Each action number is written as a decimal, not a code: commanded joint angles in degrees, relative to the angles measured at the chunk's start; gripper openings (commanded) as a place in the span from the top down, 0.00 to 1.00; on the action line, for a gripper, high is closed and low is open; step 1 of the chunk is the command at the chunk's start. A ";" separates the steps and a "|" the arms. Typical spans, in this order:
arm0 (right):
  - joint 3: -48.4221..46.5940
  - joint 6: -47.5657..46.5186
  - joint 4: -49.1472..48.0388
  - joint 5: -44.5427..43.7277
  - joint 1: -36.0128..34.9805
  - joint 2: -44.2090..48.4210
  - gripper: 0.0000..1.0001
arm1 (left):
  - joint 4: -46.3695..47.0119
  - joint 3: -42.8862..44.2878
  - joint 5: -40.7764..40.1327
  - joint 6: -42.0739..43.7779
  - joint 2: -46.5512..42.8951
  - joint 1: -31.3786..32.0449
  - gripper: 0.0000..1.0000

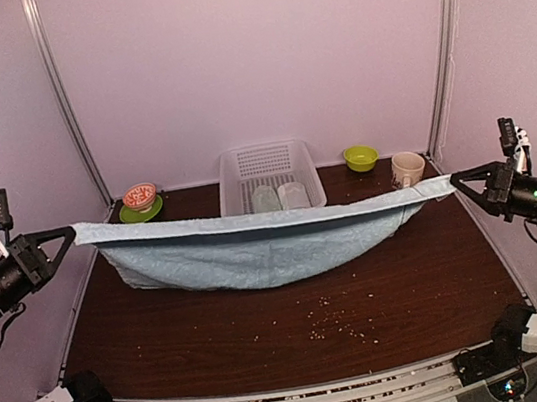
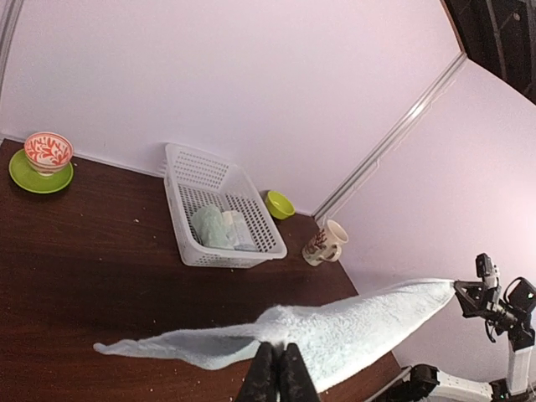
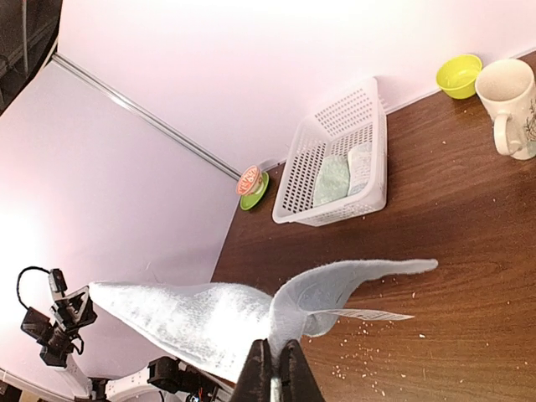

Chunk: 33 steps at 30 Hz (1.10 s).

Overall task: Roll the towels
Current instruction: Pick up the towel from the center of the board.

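A large light blue towel (image 1: pixel 255 248) hangs stretched above the table between both arms, its top edge nearly straight. My left gripper (image 1: pixel 64 239) is shut on its left corner, my right gripper (image 1: pixel 460 181) shut on its right corner. The left wrist view shows the towel (image 2: pixel 352 331) pinched at my left gripper (image 2: pixel 278 356). In the right wrist view the towel (image 3: pixel 201 322) is pinched at my right gripper (image 3: pixel 275 356), with a white label hanging off it. Two rolled towels, pale green (image 1: pixel 265 199) and greyish-white (image 1: pixel 293 195), lie in the basket.
A white lattice basket (image 1: pixel 265 161) stands at the back centre. A patterned bowl on a green saucer (image 1: pixel 140 202) is at the back left. A green bowl (image 1: pixel 360 157) and a mug (image 1: pixel 407 168) are at the back right. Crumbs (image 1: pixel 333 325) dot the near table.
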<state>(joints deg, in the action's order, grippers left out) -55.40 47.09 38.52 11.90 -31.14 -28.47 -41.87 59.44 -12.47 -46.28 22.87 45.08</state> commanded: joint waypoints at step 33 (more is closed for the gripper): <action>5.33 -7.18 -5.17 6.28 7.59 -10.73 1.00 | 14.72 -8.58 17.33 6.89 12.24 -9.33 1.00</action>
<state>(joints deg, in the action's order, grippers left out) -47.07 47.55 32.64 11.92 -23.79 -44.01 -28.97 48.07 -1.83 -43.81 42.33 35.88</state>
